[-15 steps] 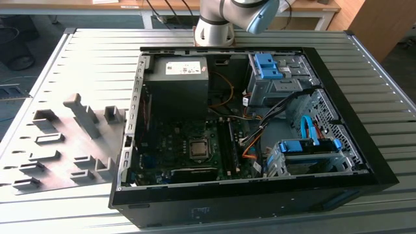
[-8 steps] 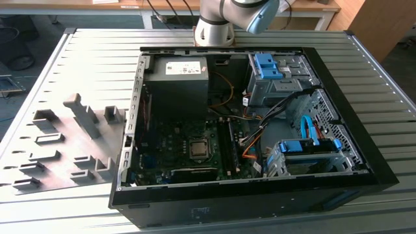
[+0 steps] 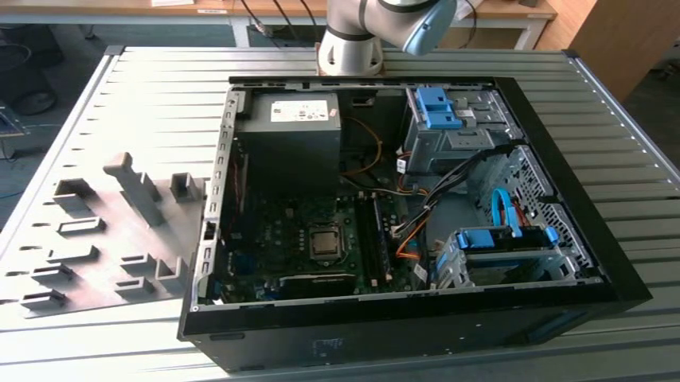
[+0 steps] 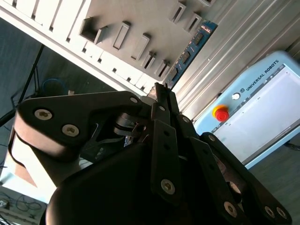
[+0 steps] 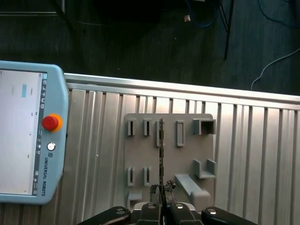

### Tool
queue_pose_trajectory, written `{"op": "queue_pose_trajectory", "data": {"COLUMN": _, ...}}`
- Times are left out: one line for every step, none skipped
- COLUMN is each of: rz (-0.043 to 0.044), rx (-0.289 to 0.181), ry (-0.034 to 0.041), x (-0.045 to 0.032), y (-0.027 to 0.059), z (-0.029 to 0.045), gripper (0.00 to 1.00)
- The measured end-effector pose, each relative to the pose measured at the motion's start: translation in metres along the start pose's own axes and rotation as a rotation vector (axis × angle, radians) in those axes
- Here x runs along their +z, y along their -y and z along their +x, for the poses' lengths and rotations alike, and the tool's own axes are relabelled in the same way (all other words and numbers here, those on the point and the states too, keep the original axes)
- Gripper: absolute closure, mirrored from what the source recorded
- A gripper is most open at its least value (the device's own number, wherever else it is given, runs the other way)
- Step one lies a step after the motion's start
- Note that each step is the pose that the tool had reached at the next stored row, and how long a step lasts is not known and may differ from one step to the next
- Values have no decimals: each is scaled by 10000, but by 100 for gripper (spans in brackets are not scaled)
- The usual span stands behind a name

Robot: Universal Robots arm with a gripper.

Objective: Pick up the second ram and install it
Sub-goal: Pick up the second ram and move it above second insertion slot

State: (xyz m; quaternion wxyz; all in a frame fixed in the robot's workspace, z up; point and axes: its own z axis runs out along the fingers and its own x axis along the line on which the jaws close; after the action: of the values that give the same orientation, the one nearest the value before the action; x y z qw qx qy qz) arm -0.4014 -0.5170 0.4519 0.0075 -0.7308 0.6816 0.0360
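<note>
My gripper [image 4: 161, 90] is shut on the second ram [image 4: 191, 48], a thin blue-green board with dark chips that sticks straight out from the fingertips. In the first wrist view the ram [image 5: 161, 145] shows edge-on as a thin dark line running out from the gripper [image 5: 161, 191], above the grey holder plate [image 5: 185, 159]. The open computer case [image 3: 574, 239] lies on the slatted metal table, with the motherboard's CPU socket [image 3: 321, 241] and the long black slot rails [image 3: 374, 232] beside it.
The grey holder plate [image 3: 107, 239] with upright blocks lies at the exterior view's left of the case. A teach pendant [image 5: 28, 136] with a red button rests on the table edge. Orange and blue cables [image 3: 420, 231] and blue drive brackets [image 3: 505, 239] crowd the case near the slots.
</note>
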Motion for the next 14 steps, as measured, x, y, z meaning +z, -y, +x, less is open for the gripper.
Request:
{"op": "queue_pose_trajectory", "data": {"rz": -2, "rx": 0, "ry": -1, "x": -21, "y": -1, "z": -2, "gripper": 86}}
{"op": "queue_pose_trajectory", "data": {"rz": -1, "rx": 0, "ry": -1, "x": -40, "y": -2, "z": -3, "gripper": 86}}
{"op": "queue_pose_trajectory", "data": {"rz": -1, "rx": 1, "ry": -1, "x": -59, "y": -3, "z": -4, "gripper": 86}}
{"op": "queue_pose_trajectory", "data": {"rz": -1, "rx": 0, "ry": 0, "x": -78, "y": -3, "z": -5, "gripper": 86}}
{"op": "queue_pose_trajectory", "data": {"rz": 0, "rx": 0, "ry": 0, "x": -98, "y": -4, "z": -6, "gripper": 86}}
{"op": "queue_pose_trajectory", "data": {"rz": 0, "rx": 0, "ry": -1, "x": -117, "y": -4, "z": -8, "gripper": 86}}
{"op": "queue_pose_trajectory", "data": {"rz": -1, "rx": 0, "ry": -1, "x": -137, "y": -5, "z": -9, "gripper": 86}}
{"op": "queue_pose_trajectory", "data": {"rz": -2, "rx": 1, "ry": -2, "x": -157, "y": -6, "z": -10, "gripper": 86}}
{"op": "queue_pose_trajectory", "data": {"rz": -3, "rx": 0, "ry": -2, "x": -177, "y": -6, "z": -12, "gripper": 86}}
{"op": "queue_pose_trajectory", "data": {"rz": -3, "rx": 1, "ry": -2, "x": -195, "y": -7, "z": -13, "gripper": 86}}
{"op": "queue_pose_trajectory", "data": {"rz": -2, "rx": 1, "ry": -1, "x": -212, "y": -7, "z": -14, "gripper": 86}}
{"op": "queue_pose_trajectory", "data": {"rz": -1, "rx": 0, "ry": 0, "x": -229, "y": -8, "z": -15, "gripper": 86}}
{"op": "queue_pose_trajectory", "data": {"rz": -1, "rx": 0, "ry": -1, "x": -247, "y": -9, "z": -16, "gripper": 86}}
{"op": "queue_pose_trajectory", "data": {"rz": -2, "rx": 0, "ry": -1, "x": -265, "y": -9, "z": -17, "gripper": 86}}
